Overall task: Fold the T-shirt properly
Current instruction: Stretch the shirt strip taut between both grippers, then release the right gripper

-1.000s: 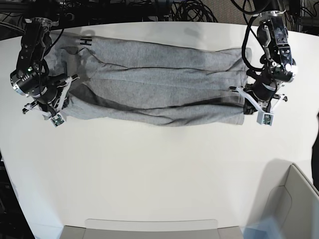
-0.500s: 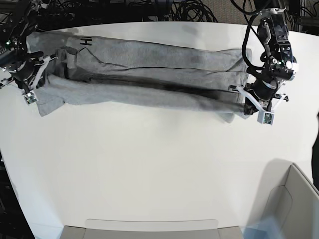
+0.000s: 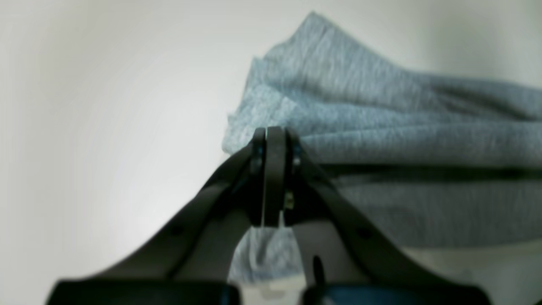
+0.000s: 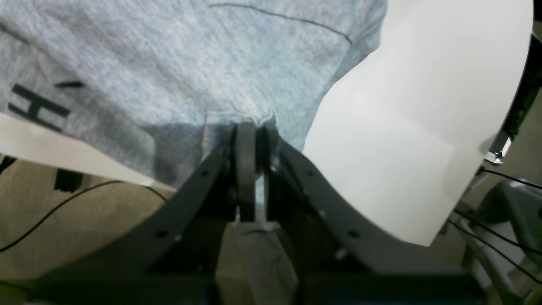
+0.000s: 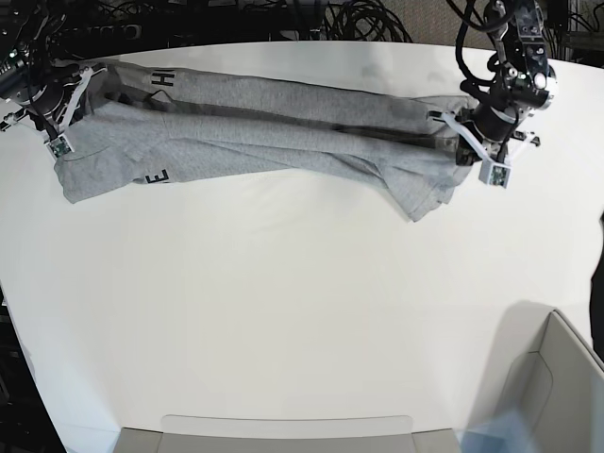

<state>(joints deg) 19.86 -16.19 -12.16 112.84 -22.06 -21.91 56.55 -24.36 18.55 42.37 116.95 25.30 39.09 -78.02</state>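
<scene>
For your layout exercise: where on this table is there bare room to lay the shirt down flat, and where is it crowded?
Bare: the wide white table in front of the T-shirt, reaching to the tray edge and bin. Crowded: the back strip, where the left tool and right tool each pinch an end of the shirt.

Not much to read here, just black block capitals on the T-shirt [image 5: 264, 123]. In the base view an "H" [image 5: 166, 79] is sitting near the shirt's far edge, close to the end by the right gripper [image 5: 58, 143], turned sideways. A bit nearer the camera on that same end, an "E" [image 5: 158, 176] is peeking out along the shirt's near edge. The right wrist view is showing the "H" [image 4: 37, 111] too, on the cloth left of the clamped fingers. Nothing readable is showing in the left wrist view.
</scene>
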